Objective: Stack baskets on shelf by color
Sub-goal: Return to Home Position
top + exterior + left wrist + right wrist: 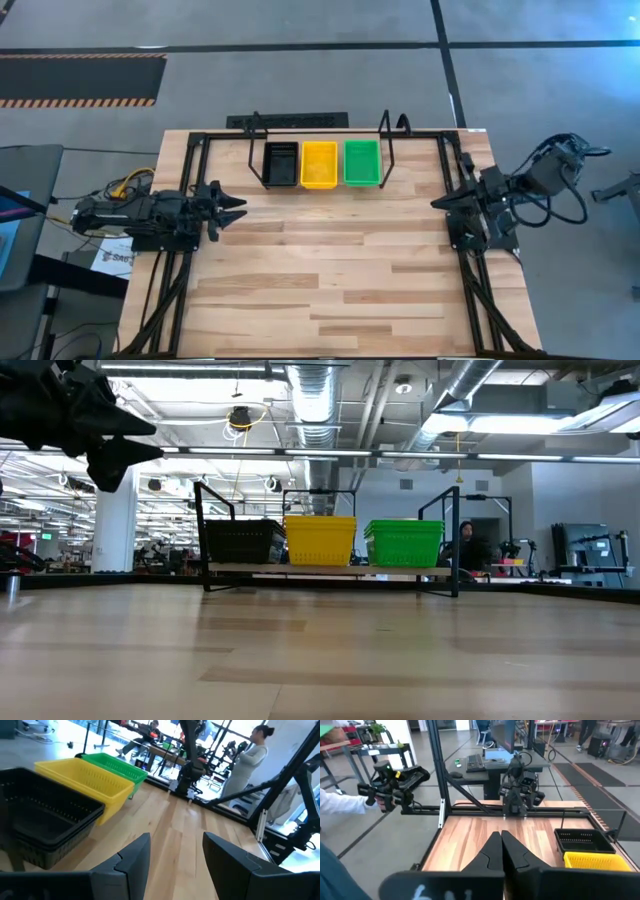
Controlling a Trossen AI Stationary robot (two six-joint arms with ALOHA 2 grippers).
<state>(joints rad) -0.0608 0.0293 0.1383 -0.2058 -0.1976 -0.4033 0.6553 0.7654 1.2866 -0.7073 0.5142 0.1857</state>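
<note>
The wooden table comes first, closest of all. A bit farther back, the left gripper hangs over the left side of the table. Its 2 fingers are partly open and hold nothing. The right gripper hangs over the right side of the table. Its 2 fingers are pressed together, with nothing between them. Both grippers are well apart from the shelf.

The shelf stands at the far edge of the table, in the middle. On it sit 3 piles of baskets in a row, just beside each other. The black pile is on the left, the yellow pile is in the middle, and the green pile is on the right. Each pile has only 1 color and stands straight.

Far behind the table, a person is in the room.
</note>
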